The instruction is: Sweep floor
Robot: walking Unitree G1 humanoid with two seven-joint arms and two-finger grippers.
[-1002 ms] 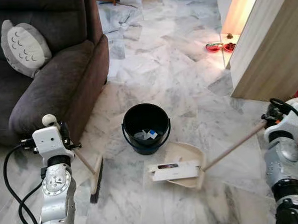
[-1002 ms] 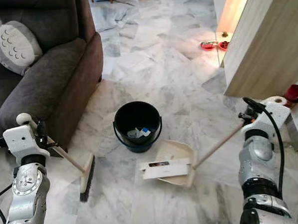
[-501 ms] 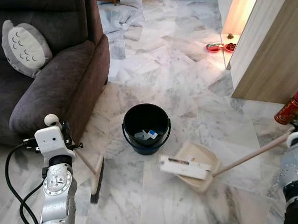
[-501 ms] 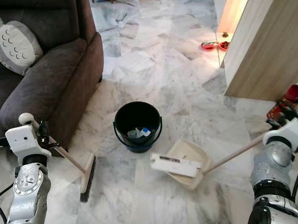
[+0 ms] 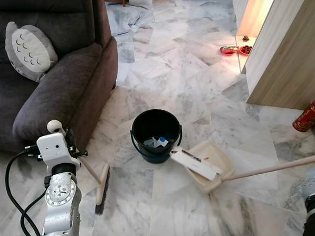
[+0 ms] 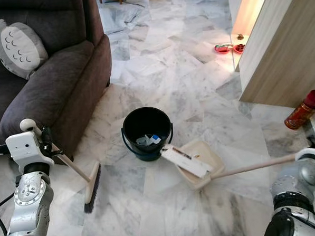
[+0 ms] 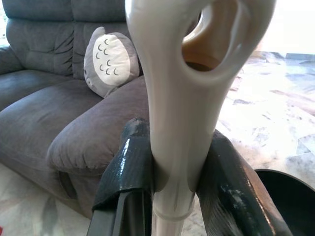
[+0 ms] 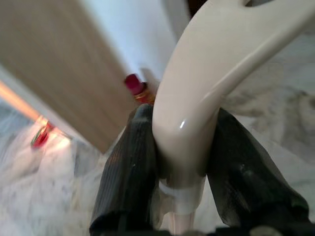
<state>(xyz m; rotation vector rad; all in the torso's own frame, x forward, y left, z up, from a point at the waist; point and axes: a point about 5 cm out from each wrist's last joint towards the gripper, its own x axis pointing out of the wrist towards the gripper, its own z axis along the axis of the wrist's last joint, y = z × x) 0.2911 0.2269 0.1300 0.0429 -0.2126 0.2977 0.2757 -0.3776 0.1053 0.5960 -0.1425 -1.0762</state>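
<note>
A dark grey sofa (image 5: 50, 86) stands at the left on the pale marble floor (image 5: 176, 69), its rounded armrest reaching toward the middle of the room. A grey cushion (image 5: 32, 50) with a white front marked by small curved lines leans upright against the sofa's back, above the seat. Along the right runs a light wooden cabinet wall (image 5: 286, 53), with warm light glowing from a gap at its far end. Two small red bowls (image 5: 236, 50) sit side by side on the floor by that lit gap. A red spray can (image 5: 309, 116) with a dark red cap stands tilted beside the cabinet's near corner.
</note>
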